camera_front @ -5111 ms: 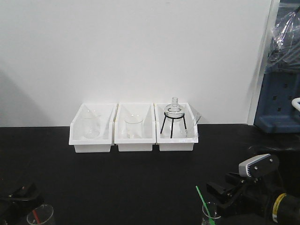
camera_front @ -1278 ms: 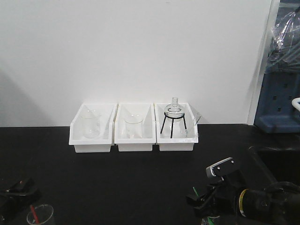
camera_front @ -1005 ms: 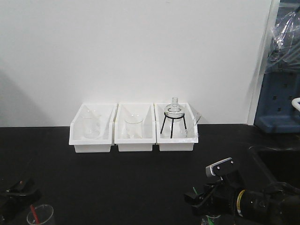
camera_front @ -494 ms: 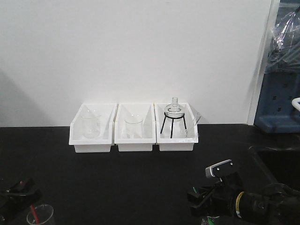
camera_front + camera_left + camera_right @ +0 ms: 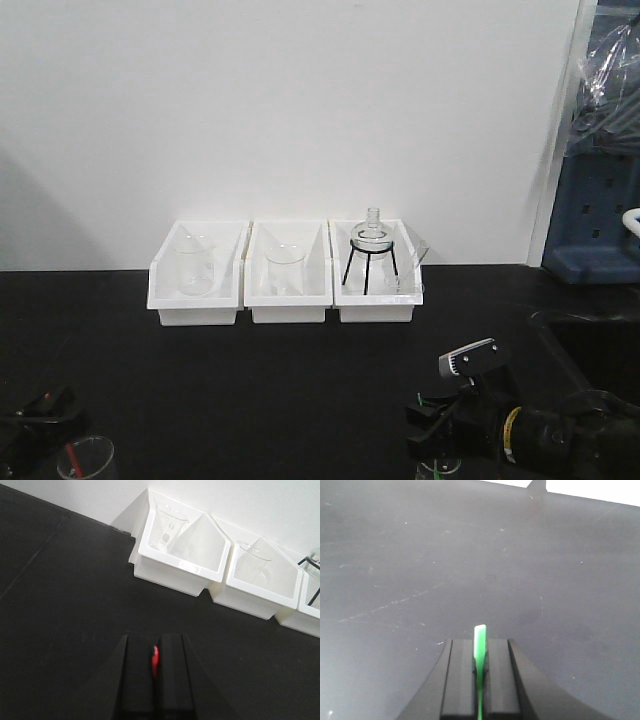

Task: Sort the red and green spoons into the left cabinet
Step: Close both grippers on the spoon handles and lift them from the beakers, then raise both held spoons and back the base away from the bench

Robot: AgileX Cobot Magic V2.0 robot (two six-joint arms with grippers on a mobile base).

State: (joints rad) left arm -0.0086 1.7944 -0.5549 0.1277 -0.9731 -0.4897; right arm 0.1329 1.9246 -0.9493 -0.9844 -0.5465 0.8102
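The left wrist view has my left gripper (image 5: 155, 639) shut on the red spoon (image 5: 155, 660), a red sliver pinched between the black fingers. In the front view that gripper (image 5: 38, 414) hangs at the bottom left, over a glass beaker (image 5: 85, 462) holding the red handle (image 5: 69, 465). My right gripper (image 5: 480, 642) is shut on the green spoon (image 5: 479, 636), whose flat handle end pokes past the fingertips. It (image 5: 438, 420) sits low at the bottom right, above a second beaker (image 5: 440, 467). The left cabinet is out of view.
Three white bins (image 5: 197, 300) line the back of the black bench against the white wall, two holding beakers and the right one a flask on a black tripod (image 5: 371, 262). A blue unit (image 5: 600, 220) stands at the far right, with a dark basin rim (image 5: 560, 335) below it.
My right gripper has come down and leftwards over the green spoon's raised handle and closed on it. The left gripper has barely moved in the last half second.
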